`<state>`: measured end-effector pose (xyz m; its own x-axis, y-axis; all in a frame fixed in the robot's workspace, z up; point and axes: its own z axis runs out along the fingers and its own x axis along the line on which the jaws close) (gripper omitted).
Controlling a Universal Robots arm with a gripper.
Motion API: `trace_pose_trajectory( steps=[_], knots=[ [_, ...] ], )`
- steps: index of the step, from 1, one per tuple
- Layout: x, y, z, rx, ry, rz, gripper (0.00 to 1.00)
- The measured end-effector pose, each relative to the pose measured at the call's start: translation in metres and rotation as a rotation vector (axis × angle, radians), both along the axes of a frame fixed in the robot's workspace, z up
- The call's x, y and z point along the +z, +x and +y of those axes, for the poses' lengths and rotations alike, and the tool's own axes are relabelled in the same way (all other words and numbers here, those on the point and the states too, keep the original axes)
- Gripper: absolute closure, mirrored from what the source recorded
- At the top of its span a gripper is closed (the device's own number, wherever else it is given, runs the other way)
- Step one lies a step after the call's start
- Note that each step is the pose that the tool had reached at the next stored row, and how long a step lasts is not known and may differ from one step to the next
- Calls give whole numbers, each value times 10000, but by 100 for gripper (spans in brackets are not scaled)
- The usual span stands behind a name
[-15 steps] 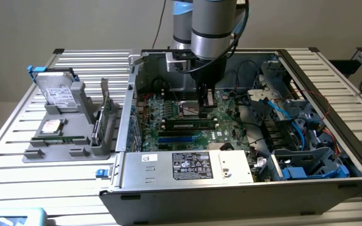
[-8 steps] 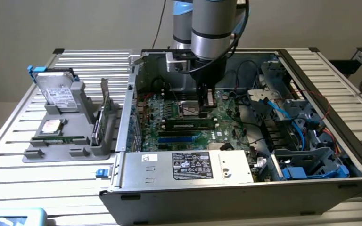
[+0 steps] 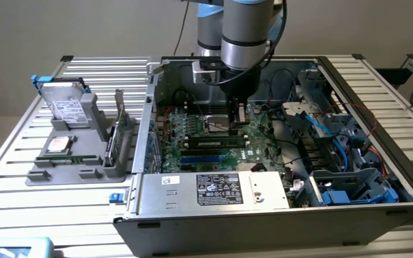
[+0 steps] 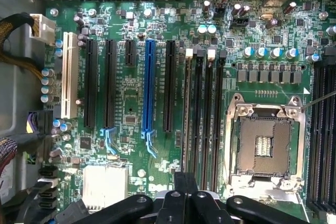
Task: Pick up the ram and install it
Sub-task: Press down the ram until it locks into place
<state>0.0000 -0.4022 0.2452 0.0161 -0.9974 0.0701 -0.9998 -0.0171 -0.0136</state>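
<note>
The ram (image 3: 217, 143), a long green stick with dark chips, sits upright in a memory slot on the motherboard (image 3: 192, 129), just in front of the CPU socket (image 3: 217, 127). In the wrist view the ram (image 4: 187, 124) appears edge-on in the slot farthest from the socket (image 4: 262, 145). My gripper (image 3: 238, 119) hangs inside the open case a little above and behind the stick. Its dark fingers (image 4: 186, 178) are together over the end of the memory slots, with nothing between them.
The open computer case (image 3: 278, 215) holds the power supply (image 3: 221, 189), blue cables (image 3: 328, 134) and a drive cage (image 3: 350, 188). To the exterior view's left, a grey holder (image 3: 56, 174) carries a silver hard drive (image 3: 66, 105), an upright expansion card (image 3: 118, 126) and a thin green board (image 3: 70, 158).
</note>
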Motion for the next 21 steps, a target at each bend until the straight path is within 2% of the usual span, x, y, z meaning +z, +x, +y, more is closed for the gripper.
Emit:
trace_pose_trajectory(
  steps=[2, 10, 18, 21],
  knots=[
    [-10, 12, -2, -22, 21, -1, 89],
    [-58, 22, -2, -590, 26, -1, 89],
    [-94, 24, 0, -556, 15, 1, 89],
    [-96, 24, 1, -462, -19, -2, 89]
  ],
)
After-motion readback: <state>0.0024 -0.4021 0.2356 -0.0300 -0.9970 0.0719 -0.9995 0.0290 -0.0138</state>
